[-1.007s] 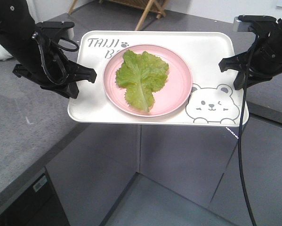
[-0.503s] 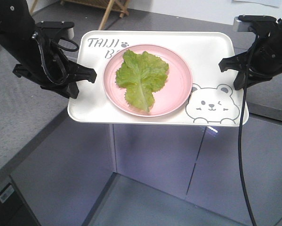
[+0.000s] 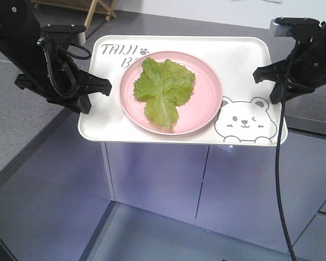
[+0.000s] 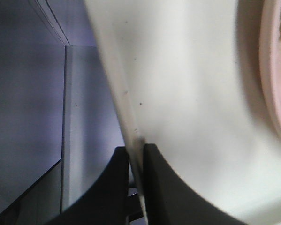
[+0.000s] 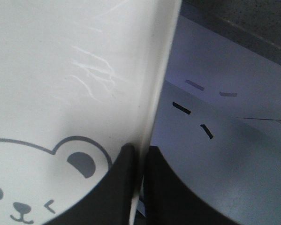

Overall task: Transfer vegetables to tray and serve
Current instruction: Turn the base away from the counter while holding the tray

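Only the backdrop has shifted since 1 second ago: the grey surface (image 3: pixel 21 125) has slid off toward the left edge and more cabinet fronts (image 3: pixel 206 185) show below, while the tray (image 3: pixel 244 60) sits at the same spot in the front view. My reading is that the base is turning or rolling with the load held up, so the serving leg is under way and the transfer looks done.

Counted, largest first: 1 tray, carried in the air between the arms; 1 pink plate (image 3: pixel 206 103) on it; 1 lettuce leaf (image 3: pixel 163 89) lying on that plate. There are 2 claws: the left claw (image 4: pixel 136 159) pinches the tray's left rim, and the right claw (image 5: pixel 139 159) pinches its right rim beside the bear drawing.
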{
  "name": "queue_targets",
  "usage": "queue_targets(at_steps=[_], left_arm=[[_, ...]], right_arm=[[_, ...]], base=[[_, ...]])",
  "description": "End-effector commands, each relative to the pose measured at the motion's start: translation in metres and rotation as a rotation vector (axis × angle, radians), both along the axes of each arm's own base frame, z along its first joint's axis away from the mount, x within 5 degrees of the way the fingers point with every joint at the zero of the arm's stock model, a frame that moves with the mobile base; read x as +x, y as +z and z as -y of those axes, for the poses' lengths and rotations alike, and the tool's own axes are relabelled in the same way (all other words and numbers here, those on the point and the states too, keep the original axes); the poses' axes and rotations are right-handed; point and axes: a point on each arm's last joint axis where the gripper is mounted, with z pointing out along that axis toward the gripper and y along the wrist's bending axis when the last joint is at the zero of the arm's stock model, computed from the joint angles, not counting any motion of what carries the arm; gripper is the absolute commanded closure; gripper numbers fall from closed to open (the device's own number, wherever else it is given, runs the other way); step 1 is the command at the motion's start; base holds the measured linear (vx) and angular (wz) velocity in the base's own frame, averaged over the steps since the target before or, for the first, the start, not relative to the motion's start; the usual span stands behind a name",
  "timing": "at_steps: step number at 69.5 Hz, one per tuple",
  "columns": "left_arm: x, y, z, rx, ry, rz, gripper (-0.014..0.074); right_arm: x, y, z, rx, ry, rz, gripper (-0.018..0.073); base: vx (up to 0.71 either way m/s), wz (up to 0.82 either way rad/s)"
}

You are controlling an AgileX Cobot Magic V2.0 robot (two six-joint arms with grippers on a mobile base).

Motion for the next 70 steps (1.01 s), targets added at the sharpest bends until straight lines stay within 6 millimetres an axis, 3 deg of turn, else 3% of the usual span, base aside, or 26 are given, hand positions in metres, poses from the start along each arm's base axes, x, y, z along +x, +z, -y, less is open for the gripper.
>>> queue_targets(at_steps=[1,70], left_arm=[[-0.0135,0.0386,0.0195,-0.202,-0.053,0.129,0.0602],[-0.0135,0.0386,0.0195,-0.203,-0.053,0.129,0.0602]], right_arm=[[-0.0172,0.0304,-0.0179,0.124,0.079,0.054,0.0568],[-0.0172,0.0304,-0.0179,0.124,0.079,0.054,0.0568]], base=[[-0.02,-0.16],[-0.02,-0.20]])
